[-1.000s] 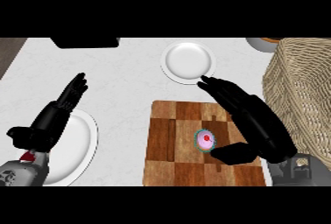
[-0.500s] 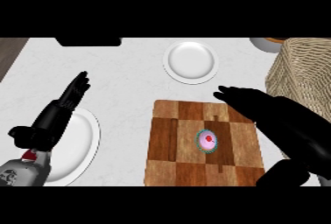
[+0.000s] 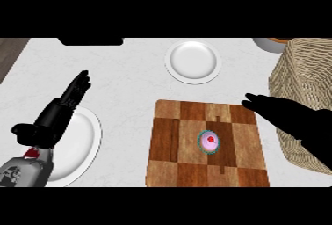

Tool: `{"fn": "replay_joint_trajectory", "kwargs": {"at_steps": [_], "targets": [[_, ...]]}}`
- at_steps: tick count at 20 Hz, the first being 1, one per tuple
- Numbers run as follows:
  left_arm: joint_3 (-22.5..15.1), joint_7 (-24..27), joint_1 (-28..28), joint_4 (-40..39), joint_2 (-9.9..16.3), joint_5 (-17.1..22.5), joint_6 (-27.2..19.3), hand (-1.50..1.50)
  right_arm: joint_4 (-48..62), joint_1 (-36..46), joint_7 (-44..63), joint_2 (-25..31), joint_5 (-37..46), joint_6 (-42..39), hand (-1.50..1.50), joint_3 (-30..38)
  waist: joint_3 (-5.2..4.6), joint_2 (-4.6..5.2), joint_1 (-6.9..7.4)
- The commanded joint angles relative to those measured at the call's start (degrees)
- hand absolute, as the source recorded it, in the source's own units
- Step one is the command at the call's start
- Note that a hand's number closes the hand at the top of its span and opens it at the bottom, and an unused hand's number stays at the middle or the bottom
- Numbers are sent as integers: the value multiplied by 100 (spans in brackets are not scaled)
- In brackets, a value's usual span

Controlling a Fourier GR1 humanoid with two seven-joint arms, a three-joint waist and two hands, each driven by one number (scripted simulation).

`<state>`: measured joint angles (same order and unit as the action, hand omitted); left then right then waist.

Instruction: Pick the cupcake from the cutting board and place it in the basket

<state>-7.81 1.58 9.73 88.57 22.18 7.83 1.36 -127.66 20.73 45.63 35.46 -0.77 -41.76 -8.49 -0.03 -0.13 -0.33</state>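
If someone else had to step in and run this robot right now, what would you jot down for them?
Left hand: open, resting at the left over a plate, holding nothing.
Right hand: open, fingers straight, holding nothing, raised over the right edge of the cutting board, in front of the basket.
Cupcake: sitting on the cutting board near its middle, untouched; the right hand is apart from it.
Done: nothing yet; the cupcake has not been picked up.
Left: close the right hand round the cupcake, lift it, carry it right and set it in the basket.
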Motion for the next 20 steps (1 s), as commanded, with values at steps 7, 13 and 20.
{"fn": "replay_joint_trajectory", "kwargs": {"at_steps": [7, 13, 20], "targets": [[401, 53, 63, -9, -130, -150, 362, 0, 403, -743, -1041, -973, 1568, 183, -150, -252, 5, 16, 42], [326, -421, 161, 325, -280, -295, 323, 0, 1306, -1327, -2650, -1255, 3058, 1164, -150, -687, 8, 15, 44], [297, -236, -40, 286, -675, -725, 297, 0, 2035, -1335, -3274, -1548, 3885, 1617, -150, -870, 4, 12, 33]]}}
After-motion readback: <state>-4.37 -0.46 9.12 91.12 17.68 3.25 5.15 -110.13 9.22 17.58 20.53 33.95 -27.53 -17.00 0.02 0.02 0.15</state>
